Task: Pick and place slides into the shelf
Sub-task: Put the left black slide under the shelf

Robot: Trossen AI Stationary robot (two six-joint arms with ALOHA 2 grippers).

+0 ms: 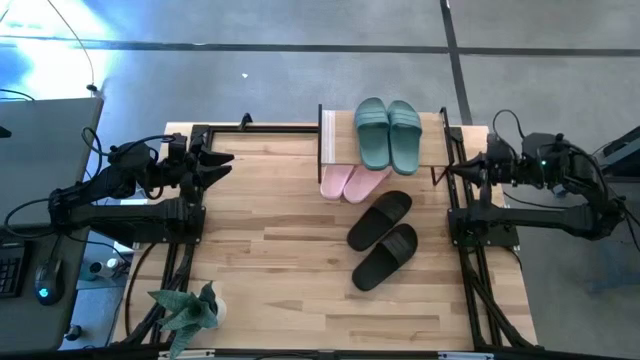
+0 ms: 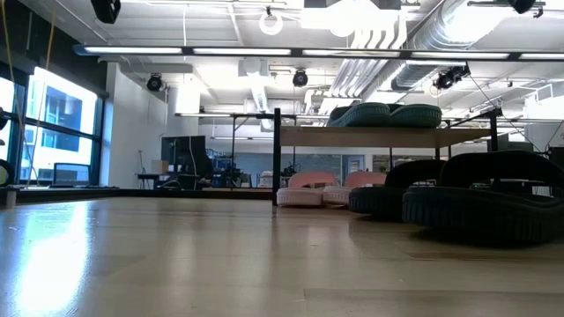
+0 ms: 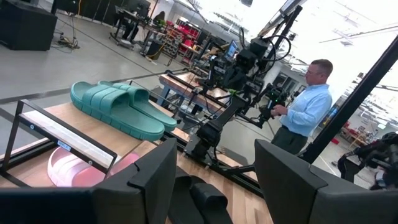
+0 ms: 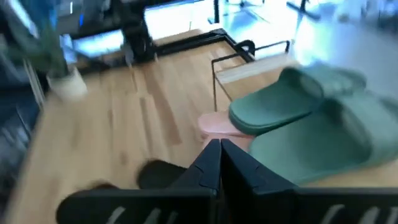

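The shelf (image 1: 340, 138) stands at the table's far edge, right of the middle. A sage green pair (image 1: 388, 135) lies side by side on its top board, also clear in the low view (image 2: 388, 114). The pink pair (image 1: 352, 182) rests on the level under that board, its ends poking out toward the near side. Two black slides (image 1: 380, 218) (image 1: 385, 256) lie flat on the tabletop in front of the shelf. My left gripper (image 1: 228, 166) hovers open left of the shelf. My right gripper (image 1: 447, 170) is shut beside the shelf's right end and holds nothing.
A potted plant (image 1: 185, 310) stands at the table's near left corner. Bare wood (image 1: 270, 230) stretches between the left arm and the black slides. A person in a light blue shirt (image 3: 305, 106) stands beyond the table, next to another robot rig.
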